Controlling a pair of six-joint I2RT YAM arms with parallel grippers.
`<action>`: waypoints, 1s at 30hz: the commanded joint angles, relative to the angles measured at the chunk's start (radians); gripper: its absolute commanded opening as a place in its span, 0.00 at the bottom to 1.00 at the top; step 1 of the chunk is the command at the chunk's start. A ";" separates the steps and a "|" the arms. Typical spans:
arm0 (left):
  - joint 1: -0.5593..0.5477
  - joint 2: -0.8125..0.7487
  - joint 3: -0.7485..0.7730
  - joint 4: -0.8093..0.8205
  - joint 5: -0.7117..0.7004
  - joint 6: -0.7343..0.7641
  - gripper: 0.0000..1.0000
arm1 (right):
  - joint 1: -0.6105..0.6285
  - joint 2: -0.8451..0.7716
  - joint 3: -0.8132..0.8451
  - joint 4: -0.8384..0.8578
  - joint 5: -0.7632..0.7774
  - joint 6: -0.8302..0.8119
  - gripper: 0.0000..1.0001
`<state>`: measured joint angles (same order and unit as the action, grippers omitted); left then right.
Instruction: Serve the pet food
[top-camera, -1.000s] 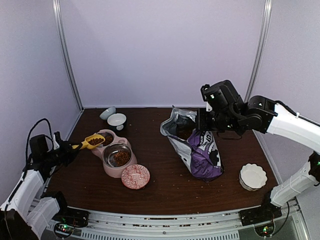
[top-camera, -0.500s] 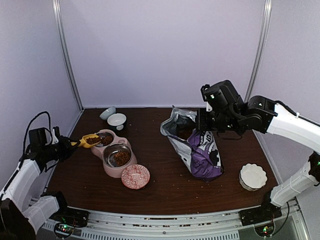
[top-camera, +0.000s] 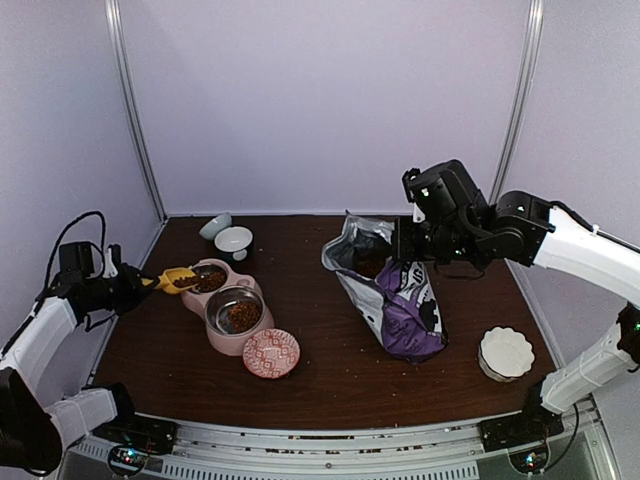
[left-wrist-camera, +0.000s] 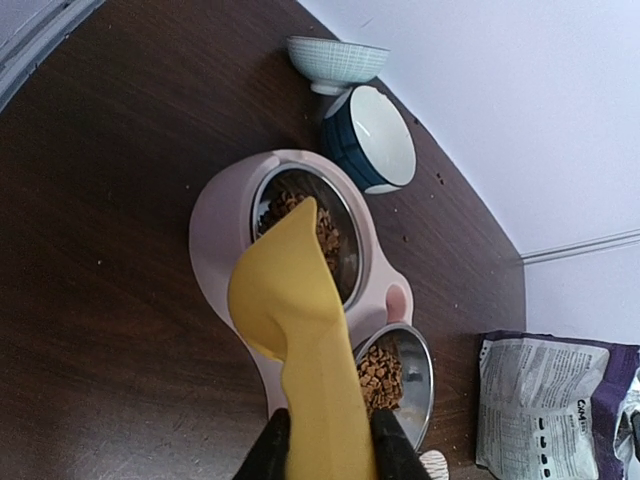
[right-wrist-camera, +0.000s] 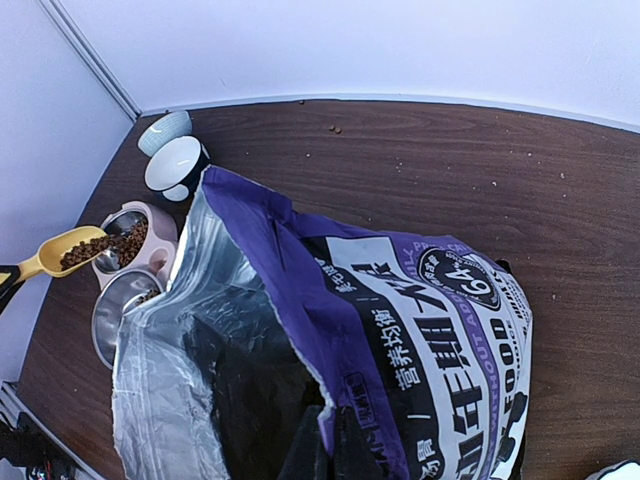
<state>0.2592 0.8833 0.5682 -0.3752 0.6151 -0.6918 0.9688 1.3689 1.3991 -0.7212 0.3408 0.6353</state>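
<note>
Brown kibble (right-wrist-camera: 92, 250) lies in the yellow scoop (top-camera: 180, 277), whose tip is over the far steel bowl of the pink feeder (top-camera: 222, 341). My left gripper (top-camera: 138, 286) is shut on the scoop's handle (left-wrist-camera: 322, 400). In the left wrist view the scoop's underside hides its load. Both bowls hold kibble (left-wrist-camera: 378, 368). My right gripper (top-camera: 406, 252) is shut on the rim of the open purple bag (top-camera: 400, 300) and holds its mouth up. In the right wrist view the bag (right-wrist-camera: 420, 330) fills much of the frame and the fingers pinch its edge.
A white and blue bowl (top-camera: 233, 240) and a pale bowl (top-camera: 214, 226) stand behind the feeder. A red patterned dish (top-camera: 271, 353) lies in front of it. A white scalloped dish (top-camera: 506, 352) sits at the front right. Stray pellets dot the table.
My left arm has drawn back to the left and lifted a little, and the scoop has shifted slightly left at the far bowl. The right arm and bag have not moved.
</note>
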 joint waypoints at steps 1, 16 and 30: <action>0.008 0.024 0.078 -0.004 -0.014 0.078 0.00 | -0.015 -0.013 -0.027 -0.027 0.029 0.005 0.00; 0.007 0.117 0.299 -0.255 -0.048 0.316 0.00 | -0.020 -0.010 -0.031 -0.023 0.021 0.003 0.00; -0.124 0.143 0.451 -0.450 -0.259 0.466 0.00 | -0.020 0.003 -0.032 -0.006 -0.003 -0.011 0.00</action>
<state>0.1806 1.0306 0.9722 -0.7876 0.4641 -0.2844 0.9634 1.3655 1.3811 -0.6930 0.3191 0.6342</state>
